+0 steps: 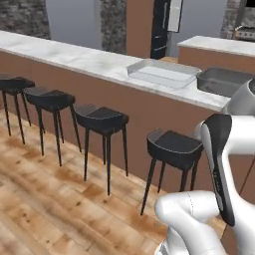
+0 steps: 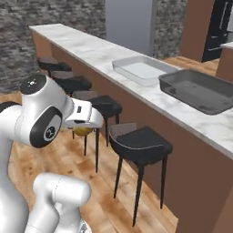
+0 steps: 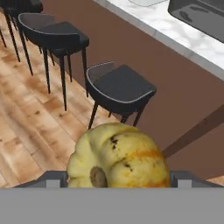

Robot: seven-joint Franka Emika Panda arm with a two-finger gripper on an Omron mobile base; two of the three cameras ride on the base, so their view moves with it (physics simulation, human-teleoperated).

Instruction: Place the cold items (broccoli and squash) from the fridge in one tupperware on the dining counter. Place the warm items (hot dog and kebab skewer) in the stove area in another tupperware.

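Note:
A lumpy yellow-orange squash [image 3: 118,155] sits between my gripper's [image 3: 118,180] two fingers, which are shut on its sides. From the right base view the squash [image 2: 82,131] peeks out under the hand, held low above the stools and short of the dining counter [image 2: 82,45]. On the counter lie the clear tupperware [image 2: 132,77] and, to its right, the dark grey tupperware [image 2: 182,91]; both look empty. The black fridge [image 1: 160,30] stands far behind. Broccoli, hot dog and kebab skewer are out of view.
Several black stools [image 1: 102,119] line the counter's brown front, one [image 3: 120,87] right below the hand. A shorter marble island [image 1: 219,45] stands beyond the counter. Wooden floor [image 1: 45,209] lies open to the left.

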